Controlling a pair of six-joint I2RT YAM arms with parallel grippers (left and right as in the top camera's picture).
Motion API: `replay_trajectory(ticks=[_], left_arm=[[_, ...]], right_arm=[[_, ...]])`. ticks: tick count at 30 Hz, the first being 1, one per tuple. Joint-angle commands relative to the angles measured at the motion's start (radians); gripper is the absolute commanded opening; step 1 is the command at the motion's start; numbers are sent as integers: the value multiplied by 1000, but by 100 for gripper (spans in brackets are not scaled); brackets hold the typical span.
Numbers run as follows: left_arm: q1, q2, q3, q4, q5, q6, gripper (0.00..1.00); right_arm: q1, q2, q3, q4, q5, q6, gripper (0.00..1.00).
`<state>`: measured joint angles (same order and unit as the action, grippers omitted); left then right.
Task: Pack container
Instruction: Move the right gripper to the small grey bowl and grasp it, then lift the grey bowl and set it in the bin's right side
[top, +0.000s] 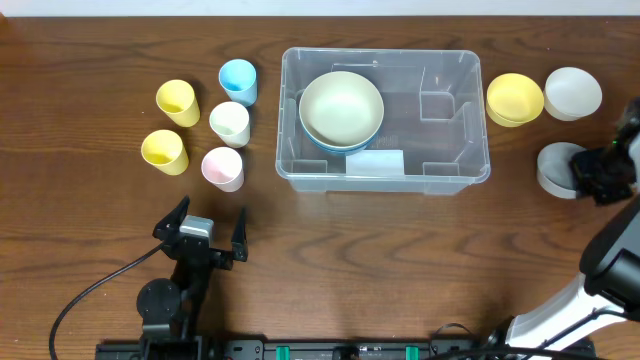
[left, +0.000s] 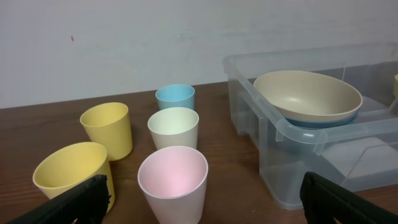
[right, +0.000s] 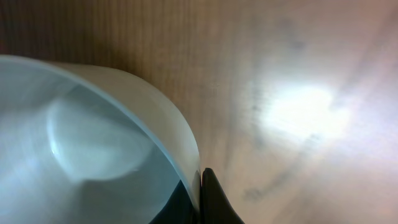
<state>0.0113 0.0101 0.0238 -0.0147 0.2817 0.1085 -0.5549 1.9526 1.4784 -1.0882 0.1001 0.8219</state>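
The clear plastic container (top: 455, 170) sits at the table's middle, holding a cream bowl (top: 341, 106) stacked on a blue bowl; it also shows in the left wrist view (left: 292, 134). My right gripper (top: 592, 172) is at the right edge, shut on the rim of a white bowl (top: 555, 168); the right wrist view shows its fingers (right: 200, 198) pinching that rim (right: 93, 137). My left gripper (top: 205, 240) is open and empty near the front, just short of the pink cup (top: 222, 167), which shows in the left wrist view (left: 173, 180).
Left of the container stand two yellow cups (top: 177, 101) (top: 164, 151), a blue cup (top: 238, 80) and a cream cup (top: 230, 122). Right of it sit a yellow bowl (top: 515, 98) and a white bowl (top: 572, 92).
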Motion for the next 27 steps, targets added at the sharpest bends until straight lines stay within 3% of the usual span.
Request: replay_trajectory(ticks=[1, 7, 14, 21, 27], left_arm=[[5, -6, -20, -32, 6, -1, 98], [5, -6, -20, -32, 6, -1, 98], [5, -6, -20, -32, 6, -1, 98], [5, -6, -20, -32, 6, -1, 98], [5, -6, -20, -32, 6, -1, 98]], right_arm=[[-9, -115, 112, -56, -11, -18, 2], [78, -322, 277, -68, -243, -165, 2], [383, -486, 317, 58, -217, -188, 2], [653, -376, 300, 79, -128, -187, 2], [762, -216, 300, 78, -119, -174, 2]])
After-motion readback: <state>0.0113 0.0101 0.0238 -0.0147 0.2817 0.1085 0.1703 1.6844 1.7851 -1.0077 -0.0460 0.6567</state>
